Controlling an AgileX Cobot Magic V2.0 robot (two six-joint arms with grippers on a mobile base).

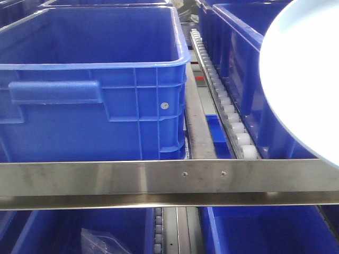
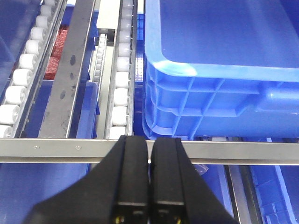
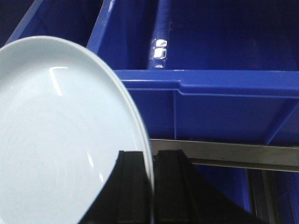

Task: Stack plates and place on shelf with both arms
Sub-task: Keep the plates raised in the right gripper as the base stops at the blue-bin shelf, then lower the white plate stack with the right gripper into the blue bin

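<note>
Glossy pale blue-white round plate held on edge, rim pinched in right black two-finger gripper, raised before blue plastic crate on roller-rail rack. Only one plate visible. Likely stiff, brittle, slick glaze; rim grip could pivot, so move slowly. Left black gripper fingers pressed together, empty, above steel shelf rail. No readable labels or writing.

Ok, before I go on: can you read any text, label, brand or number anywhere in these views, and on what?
None: no readable text in any view.
Blue crate: moulded ribs, no lettering.
Steel shelf rail: screws only.
Plate: plain, held in the right end effector.
Left end effector: plain black, shut.
Clear bag in the lower bin: too blurred to tell.
</note>
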